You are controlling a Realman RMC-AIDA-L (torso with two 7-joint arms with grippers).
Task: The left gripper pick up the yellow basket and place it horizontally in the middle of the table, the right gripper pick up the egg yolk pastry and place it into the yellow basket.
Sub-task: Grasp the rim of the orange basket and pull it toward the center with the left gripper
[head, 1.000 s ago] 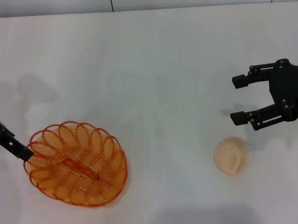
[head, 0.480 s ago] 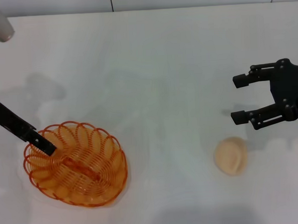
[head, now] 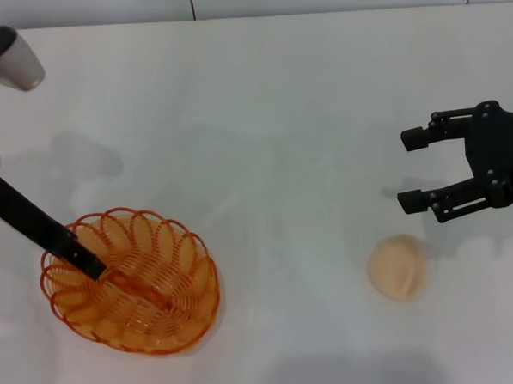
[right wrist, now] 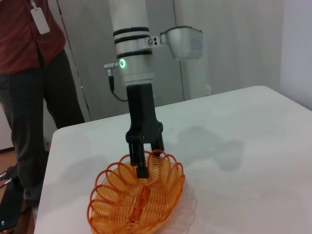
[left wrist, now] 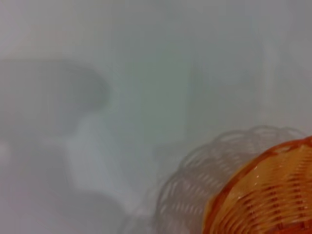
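Observation:
The yellow basket (head: 132, 283) rests on the white table (head: 269, 105) at the front left; it also shows in the right wrist view (right wrist: 139, 197) and the left wrist view (left wrist: 273, 195). My left gripper (head: 90, 265) reaches down at the basket's left side. In the right wrist view the left gripper (right wrist: 148, 158) is open, with one finger inside the basket and one outside the rim. The egg yolk pastry (head: 398, 268) lies at the front right. My right gripper (head: 404, 171) is open and empty, hovering just behind the pastry.
A person (right wrist: 29, 73) in a red shirt stands beyond the table's left edge. The basket sits close to that edge of the table (right wrist: 58, 141). A wall line runs along the far edge.
My left arm has swung in from the left, and its fingertip has gone from the basket's left rim to inside the basket. The basket, pastry and right gripper have not moved.

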